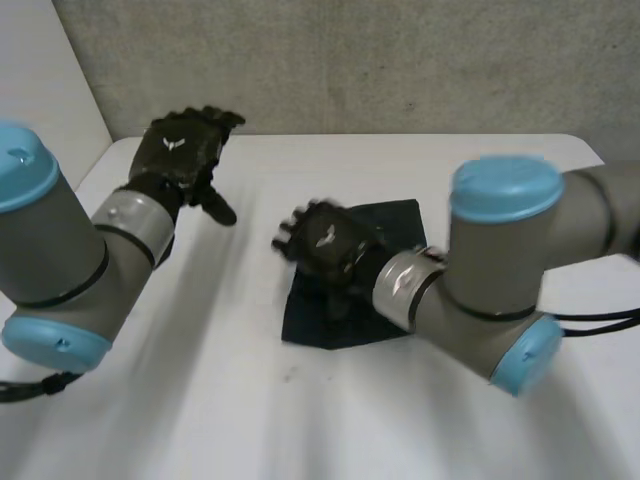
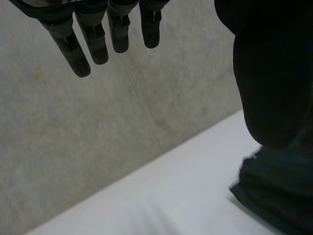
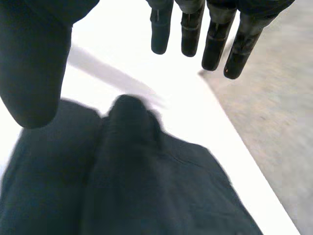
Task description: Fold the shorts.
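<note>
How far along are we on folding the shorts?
Done, it seems: the shorts lie as a compact dark bundle on the table, so at least one fold looks made. In hand: nothing is gripped; the right hand hovers over the bundle with straight fingers, the left hand is open, raised away from it. Left: perhaps a final fold or flattening.

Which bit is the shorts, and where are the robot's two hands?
shorts (image 1: 312,320), head view, on the dark cloth near its front corner.
left hand (image 1: 185,148), head view, on the back of the hand.
right hand (image 1: 325,245), head view, on the back of the hand, over the shorts.
</note>
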`<move>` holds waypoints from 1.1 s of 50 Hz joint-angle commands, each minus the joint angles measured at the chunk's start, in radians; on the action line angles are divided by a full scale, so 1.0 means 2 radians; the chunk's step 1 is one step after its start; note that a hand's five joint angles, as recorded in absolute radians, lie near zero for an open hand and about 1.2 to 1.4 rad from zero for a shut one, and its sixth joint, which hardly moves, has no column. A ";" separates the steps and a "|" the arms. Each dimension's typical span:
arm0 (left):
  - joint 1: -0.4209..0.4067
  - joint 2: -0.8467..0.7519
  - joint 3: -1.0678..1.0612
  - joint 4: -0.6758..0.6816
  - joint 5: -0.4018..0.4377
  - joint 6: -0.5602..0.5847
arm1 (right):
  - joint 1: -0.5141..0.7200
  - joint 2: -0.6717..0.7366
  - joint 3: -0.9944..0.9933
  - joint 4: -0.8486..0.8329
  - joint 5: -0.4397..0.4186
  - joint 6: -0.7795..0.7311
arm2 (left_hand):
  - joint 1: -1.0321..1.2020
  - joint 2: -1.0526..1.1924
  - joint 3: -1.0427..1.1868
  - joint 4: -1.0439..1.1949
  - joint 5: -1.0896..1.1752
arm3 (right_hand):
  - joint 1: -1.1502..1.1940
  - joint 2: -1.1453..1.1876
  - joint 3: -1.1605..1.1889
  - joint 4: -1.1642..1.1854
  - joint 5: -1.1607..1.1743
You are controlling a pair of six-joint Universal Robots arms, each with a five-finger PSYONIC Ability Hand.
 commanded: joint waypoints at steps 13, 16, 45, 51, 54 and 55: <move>-0.115 -0.240 0.214 -0.069 0.009 0.004 | -0.121 0.043 -0.034 0.065 0.101 0.217 | 0.018 0.017 0.013 0.015 0.007 | -0.045 -0.063 -0.059 -0.060 -0.059; -0.116 -0.277 0.244 -0.098 0.006 0.004 | -0.121 0.067 -0.041 0.070 0.097 0.209 | 0.036 0.034 0.030 0.033 0.025 | -0.047 -0.065 -0.061 -0.062 -0.061; -0.008 0.036 0.166 -0.186 -0.027 -0.012 | -0.121 -0.171 -0.024 0.024 0.248 0.225 | 0.030 0.029 0.024 0.027 0.019 | -0.047 -0.065 -0.061 -0.062 -0.061; 0.039 0.078 0.157 -0.259 -0.029 -0.051 | -0.123 -0.179 -0.030 0.073 0.260 0.212 | 0.028 0.027 0.023 0.025 0.018 | -0.047 -0.065 -0.061 -0.062 -0.061; 0.051 0.083 0.154 -0.268 -0.028 -0.056 | -0.123 -0.180 -0.031 0.086 0.257 0.210 | 0.021 0.020 0.016 0.018 0.010 | -0.047 -0.065 -0.061 -0.062 -0.061; 0.051 0.085 0.153 -0.268 -0.028 -0.056 | -0.123 -0.180 -0.031 0.086 0.257 0.210 | 0.020 0.018 0.014 0.017 0.009 | -0.047 -0.065 -0.061 -0.062 -0.061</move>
